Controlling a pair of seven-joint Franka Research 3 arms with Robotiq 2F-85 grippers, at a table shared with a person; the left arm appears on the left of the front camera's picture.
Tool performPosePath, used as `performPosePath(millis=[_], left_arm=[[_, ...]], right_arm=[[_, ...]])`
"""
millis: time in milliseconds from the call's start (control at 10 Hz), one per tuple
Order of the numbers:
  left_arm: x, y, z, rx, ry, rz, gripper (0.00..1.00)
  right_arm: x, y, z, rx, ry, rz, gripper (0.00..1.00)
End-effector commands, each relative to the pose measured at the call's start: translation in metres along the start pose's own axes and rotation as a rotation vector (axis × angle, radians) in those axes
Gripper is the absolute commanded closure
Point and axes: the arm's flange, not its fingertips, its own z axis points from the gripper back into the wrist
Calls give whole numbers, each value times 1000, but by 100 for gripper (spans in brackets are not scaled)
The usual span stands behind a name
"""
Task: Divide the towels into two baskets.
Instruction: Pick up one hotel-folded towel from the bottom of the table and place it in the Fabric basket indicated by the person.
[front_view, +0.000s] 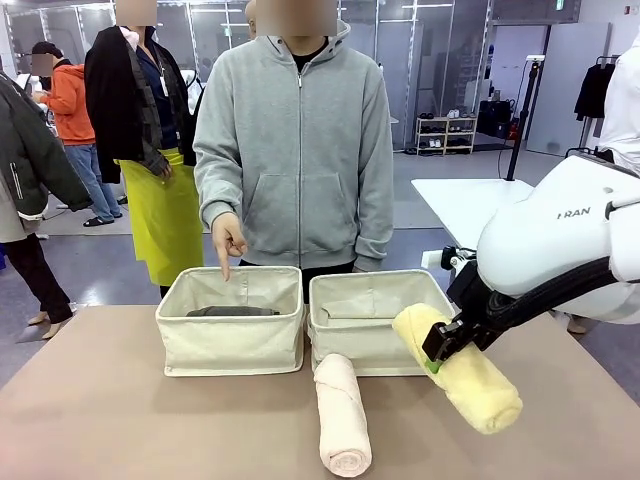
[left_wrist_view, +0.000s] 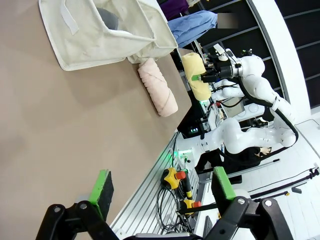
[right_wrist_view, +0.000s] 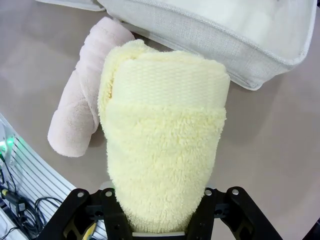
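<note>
Sorting is partway done, by my reading. Landmark: right basket (front_view: 365, 345), the cream bin on the right arm's side. Left basket (front_view: 230, 350) stands just beside it. The dark grey towel (front_view: 232, 311) lies inside that one, and a person's hand (front_view: 228, 240) points a finger down over its far rim. Yellow towel (front_view: 475, 385) is off the table (front_view: 120, 420), at the right basket's near right corner and not over its opening. Right gripper (front_view: 438, 350) pinches it around the middle, the roll slanting down toward the robot's side. Pink towel (front_view: 342, 415) lies loose on the table in front of the right basket, its far end touching or almost touching the near wall, with no gripper on it. Left gripper (left_wrist_view: 161, 180) hangs over bare table well apart from the right basket, fingers spread, nothing between the green pads. White towel: something pale shows inside the right basket in the right wrist view, but I cannot tell whether it is the roll. Tally: one towel surely binned, one in hand, one waiting. Yellow and pink look left to place.
</note>
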Motion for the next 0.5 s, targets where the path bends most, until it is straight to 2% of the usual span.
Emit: performPosePath(millis=[0,400], left_arm=[[-2,-4,2,-11,-9,9,0],[-2,-4,2,-11,-9,9,0]], right_arm=[[29,26,3,-31,21,210,59],[165,136,10,-190,127,679,59]])
